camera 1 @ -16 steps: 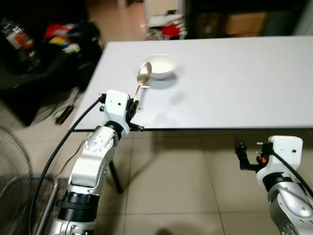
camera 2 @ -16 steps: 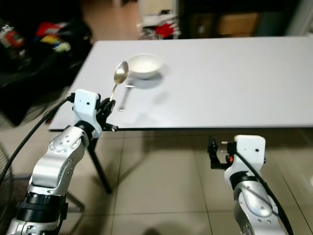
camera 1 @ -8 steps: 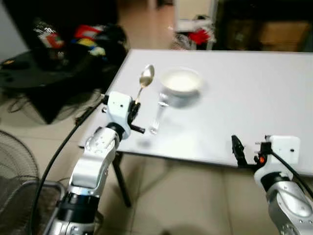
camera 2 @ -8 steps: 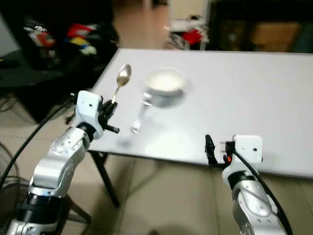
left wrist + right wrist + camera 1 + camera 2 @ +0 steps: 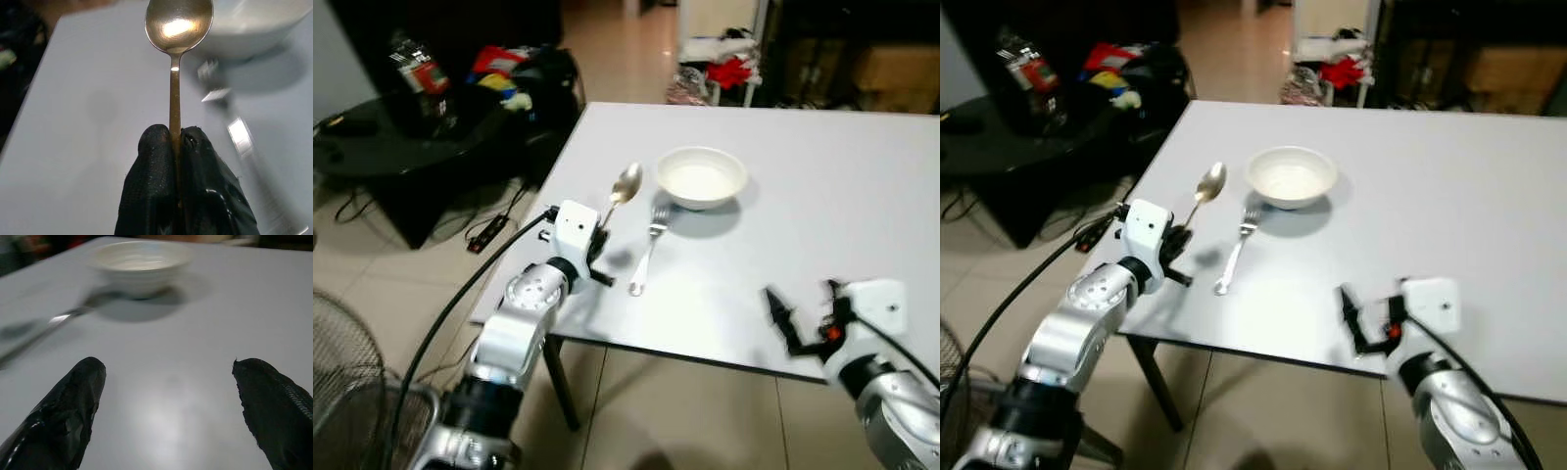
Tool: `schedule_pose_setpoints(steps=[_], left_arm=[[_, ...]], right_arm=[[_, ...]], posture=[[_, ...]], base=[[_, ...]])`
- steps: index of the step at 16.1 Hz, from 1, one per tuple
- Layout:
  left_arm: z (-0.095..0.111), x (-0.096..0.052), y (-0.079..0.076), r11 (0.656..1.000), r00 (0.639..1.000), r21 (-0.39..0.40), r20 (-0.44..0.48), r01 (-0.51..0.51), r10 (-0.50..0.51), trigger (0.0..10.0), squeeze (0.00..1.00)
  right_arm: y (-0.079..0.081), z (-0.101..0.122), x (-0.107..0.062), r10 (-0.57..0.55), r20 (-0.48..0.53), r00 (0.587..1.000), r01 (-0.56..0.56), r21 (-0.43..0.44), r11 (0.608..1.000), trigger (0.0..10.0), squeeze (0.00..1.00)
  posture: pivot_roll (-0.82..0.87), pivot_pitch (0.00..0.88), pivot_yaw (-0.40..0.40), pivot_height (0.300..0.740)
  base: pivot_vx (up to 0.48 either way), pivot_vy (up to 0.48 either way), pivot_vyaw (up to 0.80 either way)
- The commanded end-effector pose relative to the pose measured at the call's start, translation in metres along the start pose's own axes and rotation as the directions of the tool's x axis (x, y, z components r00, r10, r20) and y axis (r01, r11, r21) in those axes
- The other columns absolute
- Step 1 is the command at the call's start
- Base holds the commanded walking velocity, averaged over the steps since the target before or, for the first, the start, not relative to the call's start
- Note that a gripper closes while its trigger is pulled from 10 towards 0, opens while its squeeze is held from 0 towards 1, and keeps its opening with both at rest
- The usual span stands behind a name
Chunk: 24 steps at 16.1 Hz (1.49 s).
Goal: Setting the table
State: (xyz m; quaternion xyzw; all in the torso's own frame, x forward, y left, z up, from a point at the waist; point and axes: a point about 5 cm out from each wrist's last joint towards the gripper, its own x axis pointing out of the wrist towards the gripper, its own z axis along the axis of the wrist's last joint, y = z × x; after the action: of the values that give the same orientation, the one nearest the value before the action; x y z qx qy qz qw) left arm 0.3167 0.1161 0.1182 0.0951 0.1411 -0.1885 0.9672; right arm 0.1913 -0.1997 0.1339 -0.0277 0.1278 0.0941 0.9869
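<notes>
Since a second ago the right tool (image 5: 800,318) has kept its height over the worktop's (image 5: 822,186) near edge, fingers spread wide, nothing between them. Left tool (image 5: 175,147), pinched tight on the spoon (image 5: 623,186), holds it bowl-up above the left edge. Its wrist view shows the handle squeezed between both pads. Fork (image 5: 646,250) lies beside the white bowl (image 5: 701,176).

A white table (image 5: 862,206) stands on a beige tiled floor (image 5: 401,294). To its left sits a dark low table (image 5: 382,147) with colourful clutter (image 5: 499,73); cardboard boxes (image 5: 891,69) lie behind, and a wire fan (image 5: 337,362) stands near the left edge.
</notes>
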Motion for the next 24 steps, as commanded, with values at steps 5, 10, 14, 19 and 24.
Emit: schedule_pose_setpoints(steps=[5, 10, 14, 19, 24], left_arm=[[-0.011, 0.032, -0.015, 0.998, 0.982, 0.003, -0.181, 0.061, -0.059, 10.0, 0.00], [-0.007, 0.056, -0.027, 0.998, 0.964, -0.053, -0.261, 0.040, -0.053, 10.0, 0.00], [-0.005, 0.064, -0.024, 0.999, 0.959, -0.040, -0.283, -0.010, -0.002, 10.0, 0.00], [-0.006, 0.069, -0.037, 0.997, 0.942, -0.080, -0.336, -0.005, -0.022, 10.0, 0.00], [-0.005, 0.069, -0.043, 0.994, 0.934, -0.106, -0.351, 0.036, -0.071, 10.0, 1.00]], right_arm=[[0.004, 0.000, -0.007, 0.162, -0.063, 0.985, -0.165, -0.055, 0.985, 10.0, 0.00], [0.009, -0.002, -0.009, 0.188, -0.081, 0.979, -0.193, -0.060, 0.979, 10.0, 0.00], [0.011, -0.004, -0.015, 0.182, -0.091, 0.979, -0.188, -0.060, 0.980, 10.0, 0.00], [0.013, -0.006, -0.018, 0.185, -0.105, 0.977, -0.192, -0.061, 0.980, 10.0, 0.00], [0.016, -0.007, -0.017, 0.213, -0.111, 0.971, -0.219, -0.052, 0.974, 10.0, 0.00]], posture=[[-0.10, 0.000, 0.043, 0.740], [-0.12, 0.000, 0.062, 0.740], [-0.14, 0.000, 0.083, 0.740], [-0.14, 0.000, 0.095, 0.740], [-0.13, 0.000, 0.091, 0.740]], base=[[0.000, 0.000, 0.00], [0.000, 0.000, 0.00], [0.000, 0.000, 0.00], [0.000, 0.000, 0.00], [0.000, 0.000, 0.00]])
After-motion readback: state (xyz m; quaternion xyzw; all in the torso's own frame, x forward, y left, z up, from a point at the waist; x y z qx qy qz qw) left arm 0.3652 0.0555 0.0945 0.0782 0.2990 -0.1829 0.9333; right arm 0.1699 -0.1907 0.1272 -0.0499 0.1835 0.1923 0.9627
